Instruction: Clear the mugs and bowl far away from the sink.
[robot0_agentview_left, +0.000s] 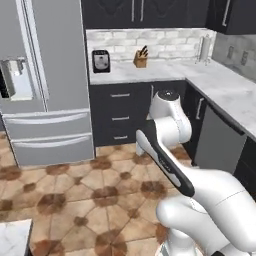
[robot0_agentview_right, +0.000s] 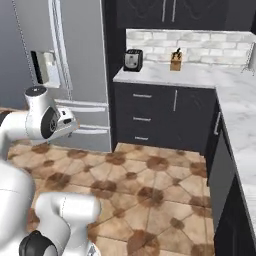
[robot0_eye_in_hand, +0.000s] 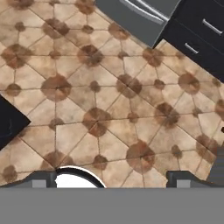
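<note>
The mugs, the bowl and the sink are out of view. In the hand view my gripper (robot0_eye_in_hand: 113, 179) points down at the brown tiled floor (robot0_eye_in_hand: 100, 87). Its two dark fingertips (robot0_eye_in_hand: 43, 178) stand wide apart, open, with nothing held between them. The white arm (robot0_agentview_left: 167, 150) is folded up over the base in the left base view, and its wrist shows at the left of the right base view.
A steel fridge (robot0_agentview_left: 45, 75) stands at the left. A light L-shaped counter (robot0_agentview_left: 165, 72) over dark drawers (robot0_agentview_left: 120, 117) carries a toaster (robot0_agentview_left: 101, 61), a knife block (robot0_agentview_left: 141, 59) and a paper towel roll (robot0_agentview_left: 204, 48). A counter corner (robot0_agentview_left: 12, 237) shows at the lower left.
</note>
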